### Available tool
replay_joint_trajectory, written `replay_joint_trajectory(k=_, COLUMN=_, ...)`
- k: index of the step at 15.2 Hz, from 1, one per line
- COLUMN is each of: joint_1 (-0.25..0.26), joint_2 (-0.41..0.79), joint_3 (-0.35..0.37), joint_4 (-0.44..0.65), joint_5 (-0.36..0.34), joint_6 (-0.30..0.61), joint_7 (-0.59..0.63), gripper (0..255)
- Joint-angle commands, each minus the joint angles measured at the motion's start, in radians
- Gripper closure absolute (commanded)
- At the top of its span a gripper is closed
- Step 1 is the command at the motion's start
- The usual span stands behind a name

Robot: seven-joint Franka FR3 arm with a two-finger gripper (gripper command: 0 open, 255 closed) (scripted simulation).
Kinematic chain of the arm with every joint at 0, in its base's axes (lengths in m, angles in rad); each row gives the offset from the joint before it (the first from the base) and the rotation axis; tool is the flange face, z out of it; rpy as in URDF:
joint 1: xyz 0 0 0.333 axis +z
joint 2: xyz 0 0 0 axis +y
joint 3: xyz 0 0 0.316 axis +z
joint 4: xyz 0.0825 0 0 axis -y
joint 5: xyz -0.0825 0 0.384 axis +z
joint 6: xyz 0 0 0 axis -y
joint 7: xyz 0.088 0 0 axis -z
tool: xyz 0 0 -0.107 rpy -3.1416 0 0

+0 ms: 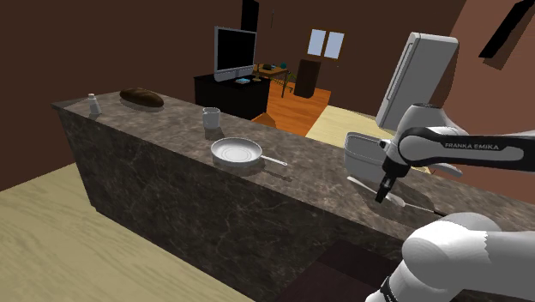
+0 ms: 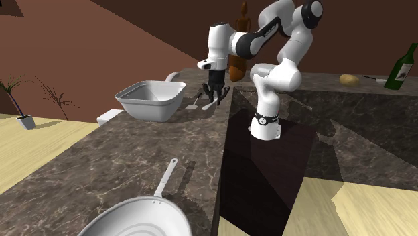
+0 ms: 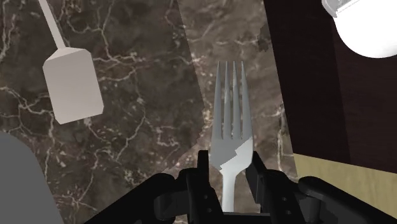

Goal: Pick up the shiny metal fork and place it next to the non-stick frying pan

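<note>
Pretty dim overall, the shoulder view especially: the dark veined table (image 1: 171,129) looks murky, and the brightest bits are the white robot arm and the white fridge at the back. Shadows are hard-edged, like the jagged one across the fork (image 3: 230,114) neck. Everything's crisp, no blur or glare.

Dark brown veined marble surface (image 1: 171,124) carries: white round frying pan (image 1: 236,152), pale cup (image 1: 210,118), dark bread loaf (image 1: 141,97), small shaker (image 1: 93,105), white square basin (image 2: 149,99), grey flat spatula (image 3: 72,86).
</note>
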Motion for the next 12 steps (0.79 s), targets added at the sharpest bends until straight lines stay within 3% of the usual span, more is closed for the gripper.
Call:
replay_joint_trajectory(k=1, joint_1=0.007, joint_2=-0.014, joint_3=0.015, joint_4=0.023, joint_5=0.016, joint_6=-0.035, joint_7=-0.002, gripper=255)
replay_joint_trajectory(k=6, joint_1=0.017, joint_2=-0.039, joint_3=0.043, joint_4=0.069, joint_5=0.045, joint_6=-0.105, joint_7=-0.007, gripper=255)
replay_joint_trajectory(k=12, joint_1=0.161, joint_2=0.258, joint_3=0.011, joint_4=0.234, joint_5=0.107, joint_6=0.036, joint_7=0.038, gripper=255)
